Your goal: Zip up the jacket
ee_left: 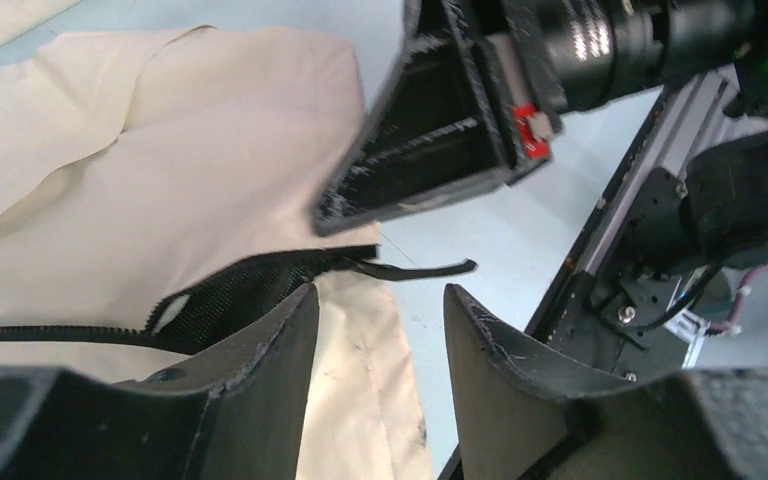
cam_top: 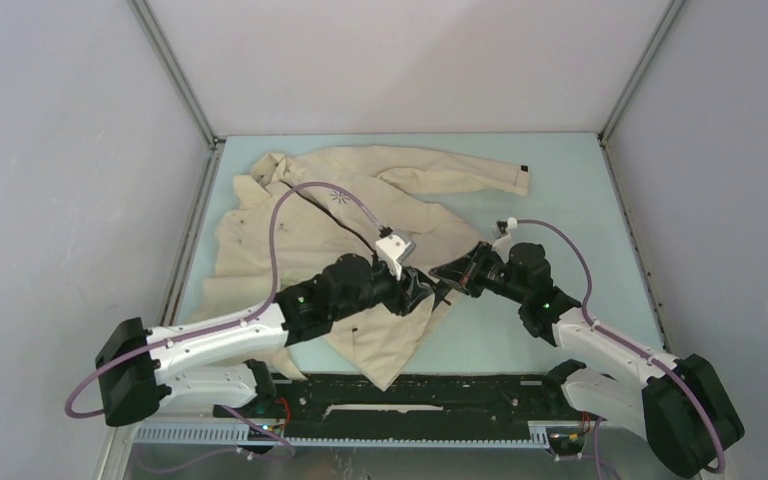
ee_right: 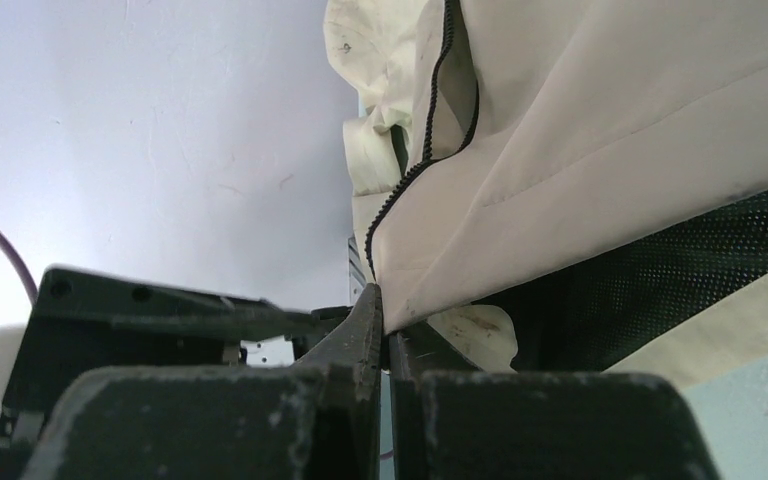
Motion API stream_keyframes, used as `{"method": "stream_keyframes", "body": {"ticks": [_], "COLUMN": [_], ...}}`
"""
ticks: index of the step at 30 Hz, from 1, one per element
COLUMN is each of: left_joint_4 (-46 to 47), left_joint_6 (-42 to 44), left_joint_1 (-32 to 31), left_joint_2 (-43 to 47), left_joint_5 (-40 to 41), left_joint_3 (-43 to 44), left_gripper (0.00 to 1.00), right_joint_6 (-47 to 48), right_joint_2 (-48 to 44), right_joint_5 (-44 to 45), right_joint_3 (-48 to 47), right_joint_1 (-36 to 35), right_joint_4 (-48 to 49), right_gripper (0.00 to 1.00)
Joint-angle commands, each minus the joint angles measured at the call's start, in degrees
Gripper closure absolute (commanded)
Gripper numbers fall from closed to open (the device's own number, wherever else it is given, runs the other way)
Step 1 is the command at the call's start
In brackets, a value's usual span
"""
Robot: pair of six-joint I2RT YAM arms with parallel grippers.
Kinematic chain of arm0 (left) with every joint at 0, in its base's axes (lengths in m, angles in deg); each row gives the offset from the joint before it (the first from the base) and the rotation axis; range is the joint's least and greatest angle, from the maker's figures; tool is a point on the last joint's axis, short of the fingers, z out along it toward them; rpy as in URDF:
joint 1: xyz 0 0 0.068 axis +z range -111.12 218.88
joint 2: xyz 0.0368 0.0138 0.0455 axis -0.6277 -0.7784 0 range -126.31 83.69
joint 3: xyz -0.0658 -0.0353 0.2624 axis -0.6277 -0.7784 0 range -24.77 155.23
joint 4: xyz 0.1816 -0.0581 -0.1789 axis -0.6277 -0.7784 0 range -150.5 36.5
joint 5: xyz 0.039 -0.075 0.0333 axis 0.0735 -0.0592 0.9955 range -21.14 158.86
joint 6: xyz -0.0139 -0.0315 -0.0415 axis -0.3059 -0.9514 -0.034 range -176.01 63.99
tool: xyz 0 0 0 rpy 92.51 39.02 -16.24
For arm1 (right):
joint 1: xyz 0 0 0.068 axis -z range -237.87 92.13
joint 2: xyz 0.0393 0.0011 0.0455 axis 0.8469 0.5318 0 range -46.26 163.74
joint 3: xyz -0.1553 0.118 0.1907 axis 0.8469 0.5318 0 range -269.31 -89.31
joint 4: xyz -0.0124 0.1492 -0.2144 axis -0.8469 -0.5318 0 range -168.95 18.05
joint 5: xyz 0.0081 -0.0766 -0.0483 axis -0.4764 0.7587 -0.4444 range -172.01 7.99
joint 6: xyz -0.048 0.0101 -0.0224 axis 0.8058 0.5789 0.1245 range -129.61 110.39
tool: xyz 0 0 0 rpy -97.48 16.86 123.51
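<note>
The beige jacket (cam_top: pixel 360 200) lies spread on the light blue table, collar at the far left, with the starburst logo (cam_top: pixel 339 196) on its chest. My right gripper (cam_top: pixel 447 273) is shut on the jacket's lower front corner; in the right wrist view (ee_right: pixel 385 300) the jaws pinch the fabric edge below the dark zipper teeth (ee_right: pixel 430 130). My left gripper (cam_top: pixel 426 292) is open just beside it. In the left wrist view (ee_left: pixel 380 295) its jaws straddle the beige hem, just short of the black mesh lining (ee_left: pixel 230 295) and a loose dark tape end (ee_left: pixel 420 270).
A black rail (cam_top: pixel 410 395) runs along the table's near edge, close to both arms. Grey walls and metal corner posts (cam_top: pixel 175 70) close in the table. One sleeve with a black cuff tab (cam_top: pixel 525 168) reaches to the far right.
</note>
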Motion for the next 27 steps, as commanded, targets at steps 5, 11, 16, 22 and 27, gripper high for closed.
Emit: {"method": "stream_keyframes", "body": {"ticks": [5,11,16,22,27], "left_joint_4": [0.1,1.5,2.0,2.2,2.9], "left_joint_6": [-2.5,-6.6,-6.2,-5.5,-5.1], "left_joint_1": [5.6,8.8,9.6,10.7,10.8], "left_joint_2": [-0.6,-2.1,-2.4,-5.9,-5.7], "left_joint_5": [-9.9,-15.9,-14.2,-15.8,-15.2], "left_joint_3": [0.3,-0.5,-1.7,-1.1,-2.7], "left_gripper": [0.46,0.46,0.44,0.47,0.46], "right_joint_6": [0.3,0.5,0.6,0.5,0.7], "right_joint_2": [-0.4,-0.5,-0.2,-0.5,-0.3], "right_joint_5": [-2.7,-2.9,-3.5,-3.8,-4.1], "right_joint_3": [-0.1,-0.1,-0.1,-0.1,-0.1], "right_joint_1": [0.4,0.8,0.9,1.1,1.3], "right_joint_4": [4.0,3.8,4.5,4.6,4.8], "right_gripper": [1.0,1.0,1.0,1.0,1.0]}}
